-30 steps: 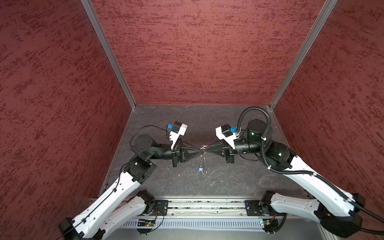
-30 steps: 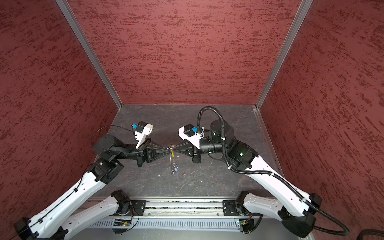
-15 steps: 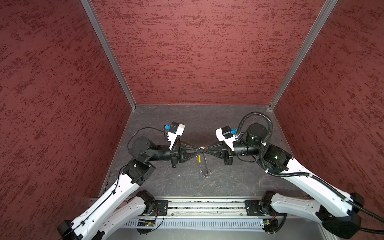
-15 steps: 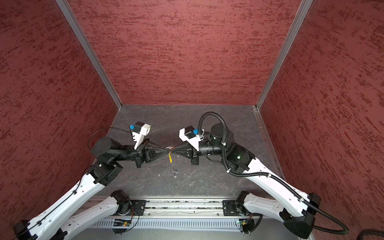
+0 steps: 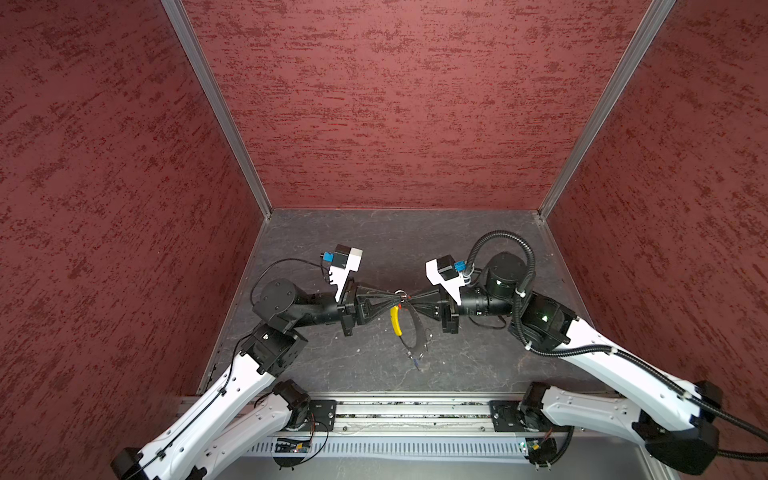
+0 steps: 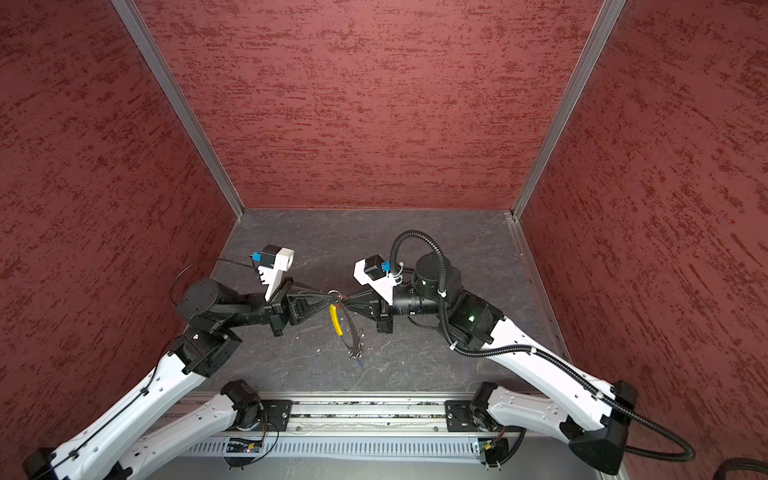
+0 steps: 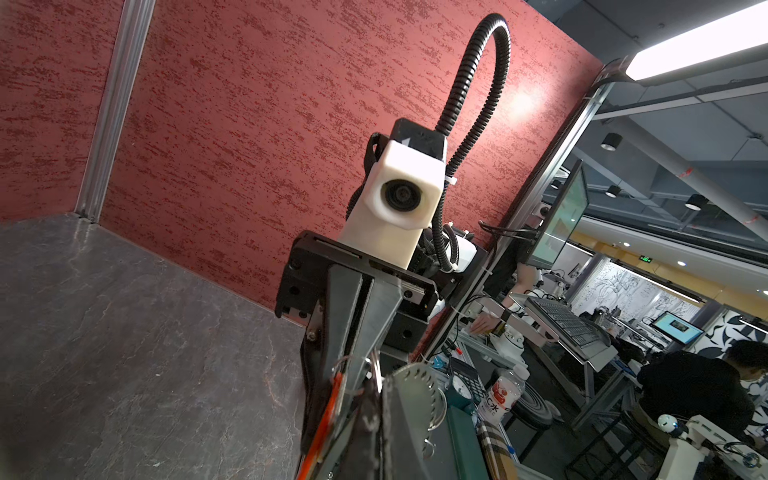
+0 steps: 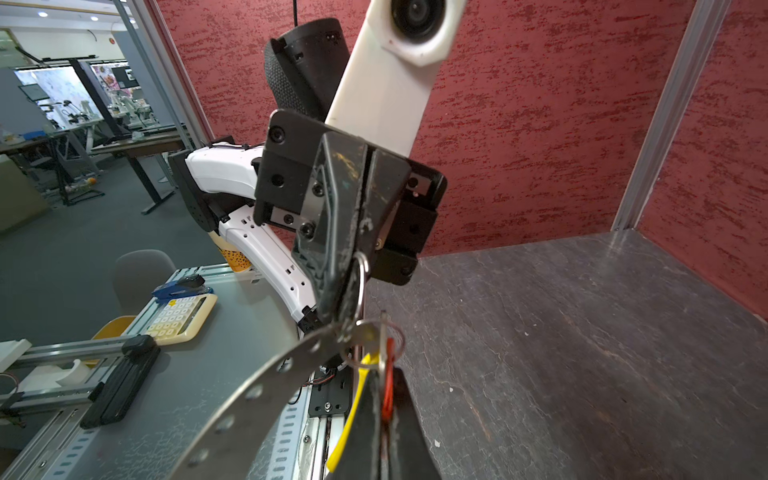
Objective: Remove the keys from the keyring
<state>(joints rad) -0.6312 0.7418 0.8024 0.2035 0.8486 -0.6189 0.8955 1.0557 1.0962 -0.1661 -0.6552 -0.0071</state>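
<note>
Both grippers meet tip to tip above the middle of the floor. My left gripper (image 5: pixel 396 296) (image 8: pixel 353 286) is shut on a silver ring (image 8: pixel 363 272) of the keyring. My right gripper (image 5: pixel 412 297) (image 8: pixel 384 376) is shut on the key with the red-orange tag (image 8: pixel 388 386) (image 7: pixel 330 411). Below them the keyring hangs as a black strap loop (image 5: pixel 417 332) (image 6: pixel 352 328) with its yellow section (image 5: pixel 397 322) (image 6: pixel 336 320). Small silver rings (image 5: pixel 415 354) and the blue-tagged key (image 5: pixel 416 365) (image 6: pixel 360 365) dangle at its low end, well above the floor.
The dark grey floor (image 5: pixel 374 249) is walled in red at the back and on both sides. A metal rail (image 5: pixel 415 415) carrying both arm bases runs along the front edge. Each wrist camera faces the other arm's gripper at close range.
The keyring has turned from a narrow hanging strand into a wide hanging loop, showing the yellow section. The blue-tagged key hangs lower. The gripper tips stay together in the same spot.
</note>
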